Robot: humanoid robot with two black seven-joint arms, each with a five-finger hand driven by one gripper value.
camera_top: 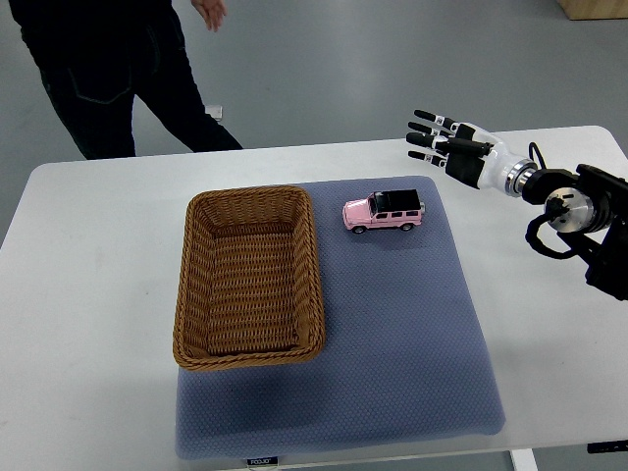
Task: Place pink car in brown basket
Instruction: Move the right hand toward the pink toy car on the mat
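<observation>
A pink toy car with a black roof sits on the blue-grey mat, just right of the brown wicker basket. The basket holds nothing. My right hand hovers above the table to the upper right of the car, apart from it, with its fingers spread and holding nothing. Its arm comes in from the right edge. The left arm does not show.
The mat lies on a white table. A person in dark clothes stands beyond the table's far left edge, one hand raised at the top of the view.
</observation>
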